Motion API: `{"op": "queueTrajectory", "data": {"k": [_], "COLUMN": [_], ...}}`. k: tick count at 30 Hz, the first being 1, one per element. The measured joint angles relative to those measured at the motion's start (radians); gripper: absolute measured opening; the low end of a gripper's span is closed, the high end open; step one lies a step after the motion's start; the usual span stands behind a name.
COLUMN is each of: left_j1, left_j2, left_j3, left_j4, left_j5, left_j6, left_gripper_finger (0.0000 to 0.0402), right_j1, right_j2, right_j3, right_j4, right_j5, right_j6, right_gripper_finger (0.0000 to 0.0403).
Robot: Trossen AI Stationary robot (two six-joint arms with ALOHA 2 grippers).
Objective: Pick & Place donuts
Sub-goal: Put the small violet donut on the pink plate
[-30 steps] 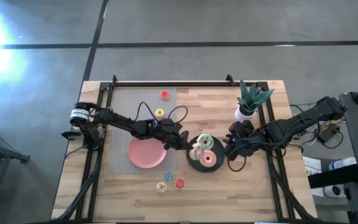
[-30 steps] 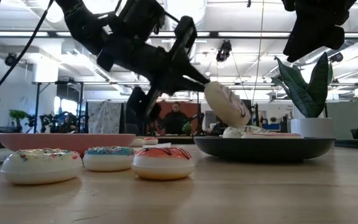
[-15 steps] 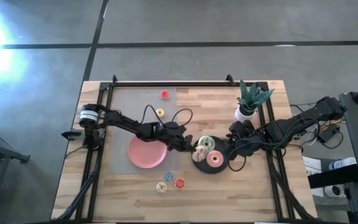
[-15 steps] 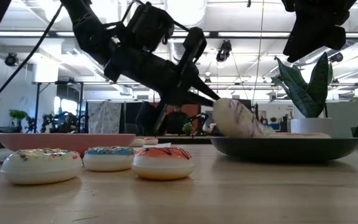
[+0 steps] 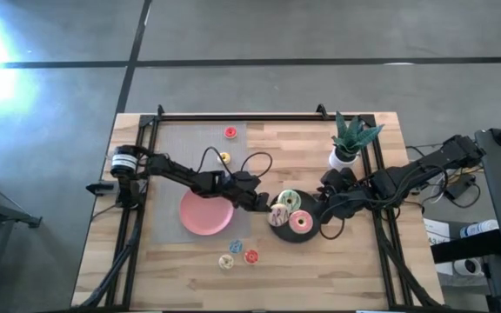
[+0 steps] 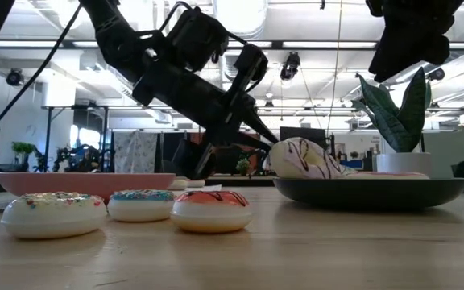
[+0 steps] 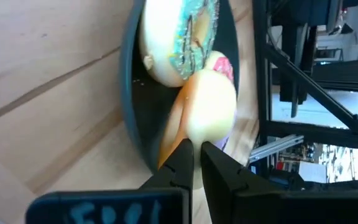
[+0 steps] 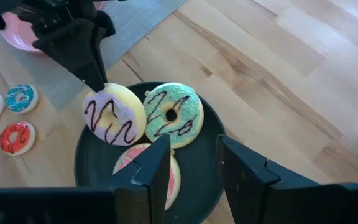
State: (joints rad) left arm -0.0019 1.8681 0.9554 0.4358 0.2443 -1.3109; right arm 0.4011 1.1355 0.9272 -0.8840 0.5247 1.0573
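White donut (image 8: 113,115) on black plate (image 8: 207,177) rim, beside green (image 8: 173,114) and pink (image 8: 143,163). Left gripper (image 7: 194,148) pinching its edge. Right gripper (image 8: 191,165) open, waiting above. Looks light, soft, slippery; grab by rim.

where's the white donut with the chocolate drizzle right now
In the high view the white donut sits on the left edge of the black plate, beside the green donut and pink donut, at the left gripper.

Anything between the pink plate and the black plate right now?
Yes: the left gripper reaches across that gap in the high view, its fingertips at the white donut on the black plate's edge, past the pink plate.
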Motion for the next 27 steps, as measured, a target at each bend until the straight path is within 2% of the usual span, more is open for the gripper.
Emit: {"op": "queueTrajectory", "data": {"k": [4,10,16,27], "left_j1": [0.001,0.002,0.0,-0.013], "left_j2": [0.0,-0.003,0.003,0.119], "left_j3": [0.0,0.028,0.083,0.104], "left_j4": [0.068,0.217,0.21,0.18], "left_j5": [0.027,0.059,0.056,0.042], "left_j6": [-0.005,-0.091,-0.086,-0.065], "left_gripper_finger": [0.0001,0.0,0.0,0.0], "right_j1": [0.0,0.0,0.0,0.0], "right_j2": [0.0,0.0,0.0,0.0], "right_j3": [0.0,0.0,0.0,0.0], "right_j4": [-0.011,-0.027,-0.027,-0.029], "right_j5": [0.0,0.002,0.002,0.002], "right_j6": [-0.002,0.004,0.005,0.016], "right_gripper_finger": [0.0123,0.0123,0.0123,0.0123]}}
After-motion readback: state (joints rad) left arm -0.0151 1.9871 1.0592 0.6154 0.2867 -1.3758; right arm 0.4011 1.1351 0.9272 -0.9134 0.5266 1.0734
